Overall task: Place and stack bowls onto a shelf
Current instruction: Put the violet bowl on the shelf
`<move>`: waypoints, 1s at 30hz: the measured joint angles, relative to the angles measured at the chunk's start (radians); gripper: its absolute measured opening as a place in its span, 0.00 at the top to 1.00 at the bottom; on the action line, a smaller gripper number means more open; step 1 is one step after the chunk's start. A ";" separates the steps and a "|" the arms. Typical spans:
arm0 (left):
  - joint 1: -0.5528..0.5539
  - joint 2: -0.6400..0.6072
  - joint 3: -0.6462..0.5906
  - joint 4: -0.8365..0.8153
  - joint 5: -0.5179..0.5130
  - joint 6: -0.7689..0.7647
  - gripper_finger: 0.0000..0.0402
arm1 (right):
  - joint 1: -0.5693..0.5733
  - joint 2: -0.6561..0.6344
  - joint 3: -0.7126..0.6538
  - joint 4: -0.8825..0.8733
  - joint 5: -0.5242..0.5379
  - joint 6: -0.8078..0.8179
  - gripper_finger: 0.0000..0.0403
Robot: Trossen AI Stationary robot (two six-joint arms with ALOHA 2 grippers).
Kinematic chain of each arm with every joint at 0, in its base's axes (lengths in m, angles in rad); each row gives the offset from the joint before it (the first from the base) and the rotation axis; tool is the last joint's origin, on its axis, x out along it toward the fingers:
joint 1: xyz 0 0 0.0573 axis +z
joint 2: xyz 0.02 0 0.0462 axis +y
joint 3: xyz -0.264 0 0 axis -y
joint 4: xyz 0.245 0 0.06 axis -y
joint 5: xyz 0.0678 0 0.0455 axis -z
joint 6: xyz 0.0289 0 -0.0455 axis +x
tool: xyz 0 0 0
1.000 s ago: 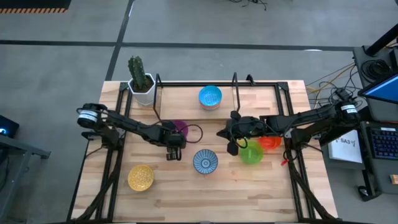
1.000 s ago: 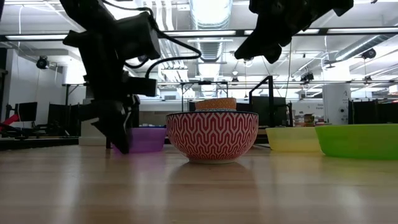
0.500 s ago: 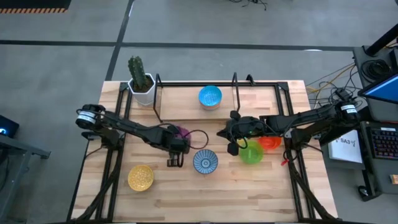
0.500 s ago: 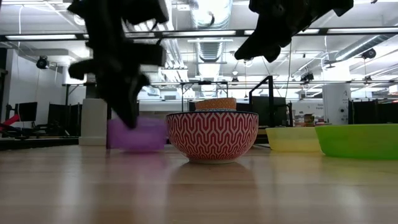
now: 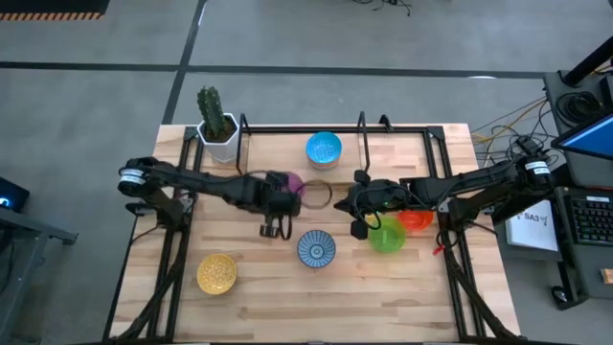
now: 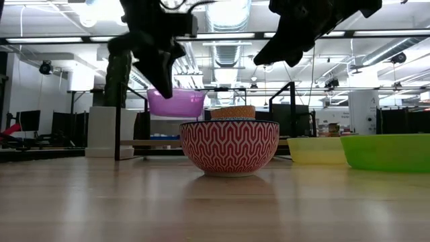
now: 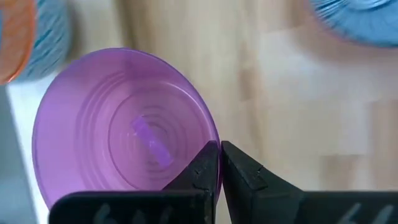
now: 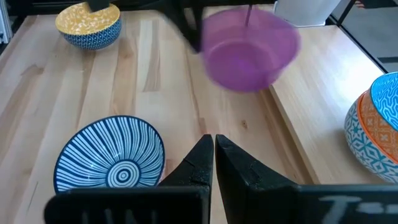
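Note:
A purple bowl (image 5: pixel 293 182) hangs above the table in front of the shelf (image 5: pixel 278 153), with my left gripper (image 5: pixel 280 192) shut on it. A blue bowl nested in an orange one (image 5: pixel 324 149) stands on the shelf board. On the table sit a blue-and-white patterned bowl (image 5: pixel 316 248), a yellow bowl (image 5: pixel 216 273), a green bowl (image 5: pixel 387 236), a red-orange bowl (image 5: pixel 417 219) and a second yellow bowl (image 6: pixel 316 149). My right gripper (image 5: pixel 356 203) hovers shut and empty above the table, beside the green bowl. My left gripper pinches the purple bowl's rim (image 7: pixel 210 142) between its two fingers, one finger (image 7: pixel 200 167) inside the bowl and the other outside. The fingers slant down from above. The bowl (image 6: pixel 176 102) is lifted clear of the table, mouth up and nearly level.
A white pot with a green cactus (image 5: pixel 218 129) stands at the shelf's far left corner. Black rails and uprights (image 5: pixel 362 134) frame the shelf. Bare wood lies along the near edge between the yellow and the patterned bowl.
My left gripper has risen and gone a little toward the shelf, rolling somewhat, taking the purple bowl with it. The bowl stood on the table a second ago and now hangs clear above it.

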 joint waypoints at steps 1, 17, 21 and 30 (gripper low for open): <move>0.028 0.000 -0.001 -0.003 -0.001 0.015 1.00 | 0.000 0.000 0.000 0.000 0.000 -0.003 0.98; 0.452 0.013 -0.039 0.152 0.139 0.131 1.00 | 0.000 0.001 0.000 -0.002 0.000 -0.014 0.98; 0.486 0.013 -0.053 0.154 0.159 0.131 1.00 | 0.000 0.001 0.000 -0.002 0.000 -0.014 0.98; 0.501 0.013 -0.095 0.194 0.160 0.138 0.97 | 0.000 0.001 0.000 -0.001 0.000 -0.012 0.98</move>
